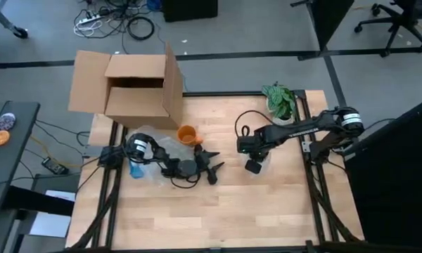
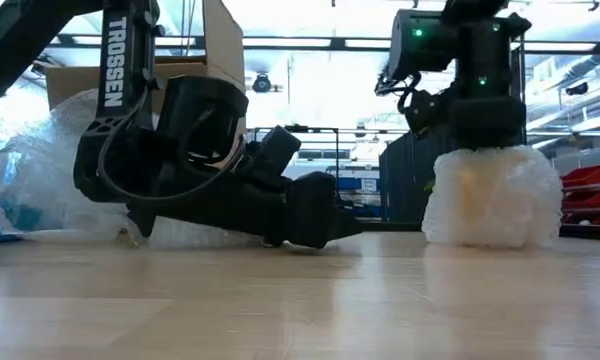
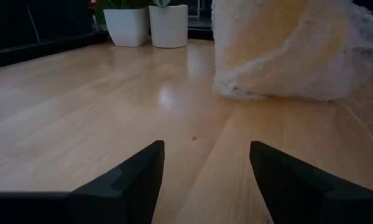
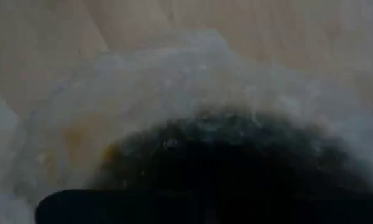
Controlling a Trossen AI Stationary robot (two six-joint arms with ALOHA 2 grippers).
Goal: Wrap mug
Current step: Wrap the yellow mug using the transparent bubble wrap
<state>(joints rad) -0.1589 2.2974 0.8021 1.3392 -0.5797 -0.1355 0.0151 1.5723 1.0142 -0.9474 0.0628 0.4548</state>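
A bundle of bubble wrap [image 2: 492,196] with something yellowish inside stands on the table right of centre. It also shows in the left wrist view [image 3: 298,50] and the high view [image 1: 264,157]. My right gripper [image 2: 477,128] sits directly on top of it, pointing down, its tip buried in the wrap [image 4: 193,124]. My left arm lies on the table, and its gripper [image 1: 214,169] is open and holds nothing, pointing toward the bundle. An orange mug [image 1: 187,133] stands unwrapped near the box.
An open cardboard box [image 1: 137,88] stands at the far left. Loose bubble wrap [image 1: 157,149] lies under and around my left arm. A potted plant [image 1: 281,102] stands at the far right, and two white pots [image 3: 149,25] show on the table at its far edge.
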